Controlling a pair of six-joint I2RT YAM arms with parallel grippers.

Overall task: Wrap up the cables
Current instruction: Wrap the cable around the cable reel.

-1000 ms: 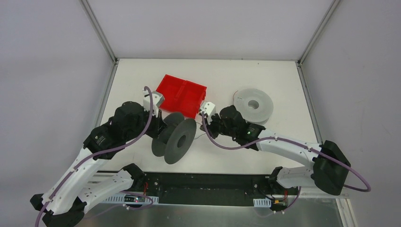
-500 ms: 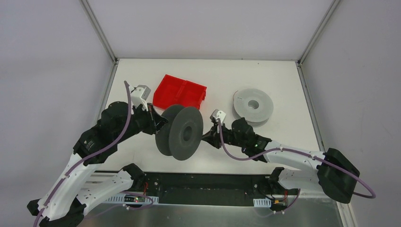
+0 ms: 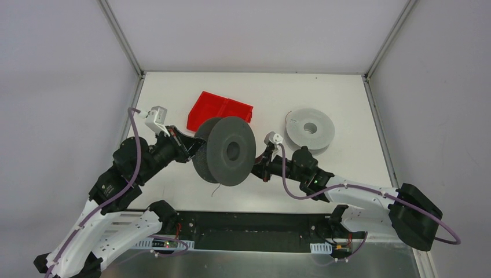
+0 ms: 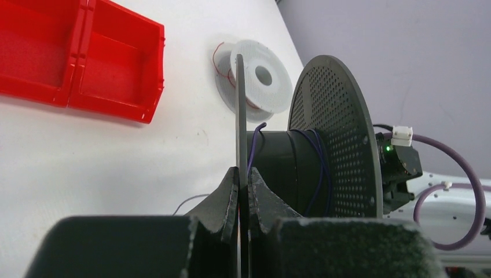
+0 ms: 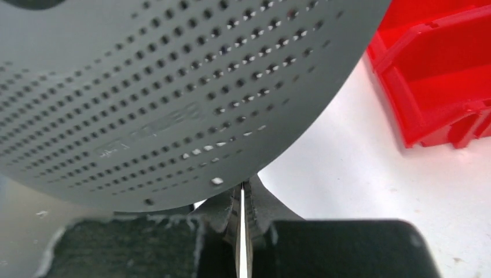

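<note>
My left gripper (image 3: 194,147) is shut on the rim of one flange of a dark grey perforated spool (image 3: 231,152) and holds it on edge above the table. In the left wrist view the jaws (image 4: 243,176) pinch that thin flange (image 4: 239,116). Thin dark-purple cable (image 4: 315,168) is wound a few turns round the core. One hair-thin end (image 3: 215,188) dangles below the spool. My right gripper (image 3: 259,168) sits at the spool's right flange. Its jaws (image 5: 242,188) are shut just under the flange's edge (image 5: 145,87). No wire shows between them.
A red two-part bin (image 3: 208,104) stands behind the dark spool. A white spool (image 3: 310,128) lies flat at the right; a thin red wire (image 4: 217,55) curls at its rim. Grey walls close in the table on three sides.
My left gripper has lifted and turned the dark spool, which now faces the camera higher and further right. My right gripper has drawn back toward the near edge, staying at the spool's right side.
</note>
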